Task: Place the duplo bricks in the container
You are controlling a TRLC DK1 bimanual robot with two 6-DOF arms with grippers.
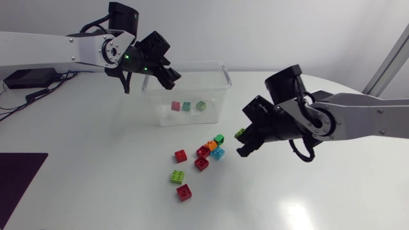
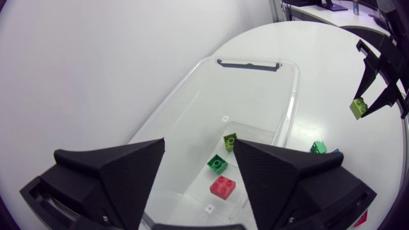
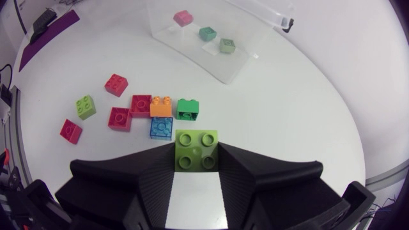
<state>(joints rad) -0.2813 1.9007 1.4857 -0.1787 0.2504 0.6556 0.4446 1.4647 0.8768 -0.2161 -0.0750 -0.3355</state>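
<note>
Carriage explained the lift: right tool [image 1: 245, 139] clamped a lime brick [image 3: 196, 151]; left tool [image 2: 198, 148] gaped empty over the container [image 1: 225, 75].

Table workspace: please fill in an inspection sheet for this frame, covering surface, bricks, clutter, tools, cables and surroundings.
Surface: white table, no spills seen.
Job's things: clear container holds a pink brick and two green bricks. Eight loose bricks lie on the table in front of it: four red, one lime, orange, blue, green. One more, the held lime brick, is off the table.
Clutter: dark mat and black box at the table's left side.
Tools: left tool open, empty, above the container. Right tool shut on the held lime brick, above the table beside the pile.
Cables: black cables by the black box, apart from the bricks.
Surroundings: a desk with monitors and a bottle beyond the table; a grey post at the right.
</note>
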